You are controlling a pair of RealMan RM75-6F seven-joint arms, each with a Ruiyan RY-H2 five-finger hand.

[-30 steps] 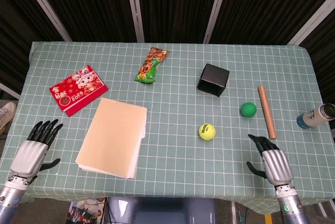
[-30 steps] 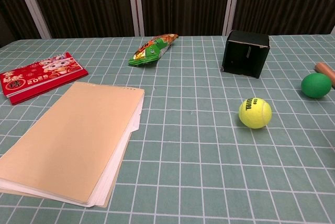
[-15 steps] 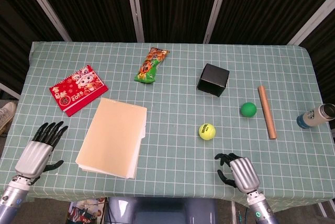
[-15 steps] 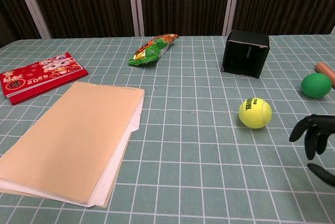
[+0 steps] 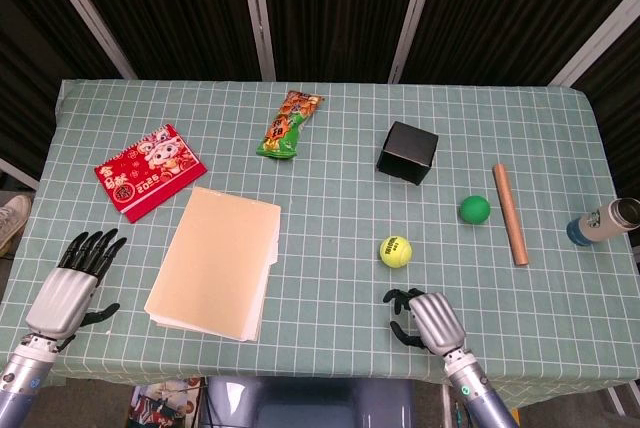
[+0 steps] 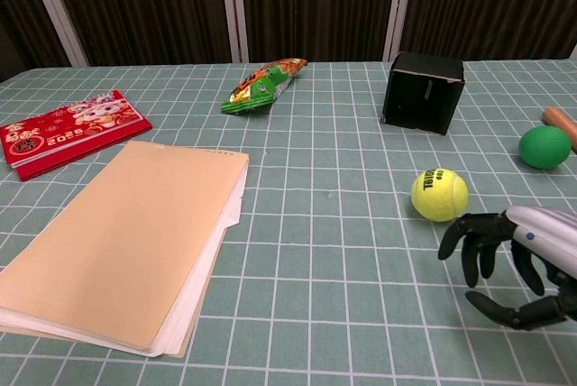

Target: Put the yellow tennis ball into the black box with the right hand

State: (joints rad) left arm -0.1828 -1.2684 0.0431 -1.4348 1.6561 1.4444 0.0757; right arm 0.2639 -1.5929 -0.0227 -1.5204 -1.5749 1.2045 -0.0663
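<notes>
Right hand (image 5: 427, 318) is held open, nothing gripped — ball (image 5: 395, 251) is found just ahead, slightly to its left.

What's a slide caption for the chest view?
Right hand, fingers spread, hovers just short of the yellow tennis ball, with the black box behind it.

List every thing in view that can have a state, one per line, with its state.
yellow tennis ball: on the table, not held, just ahead of the right hand.
black box: upright on the table, nothing visible in it.
right hand: open, fingers curved, touching nothing.
left hand: open, fingers spread, holding nothing.
manila folder: closed, flat.
snack packet: sealed, lying flat.
green ball: on the table beside the wooden rod.
bottle: upright at the table edge.
</notes>
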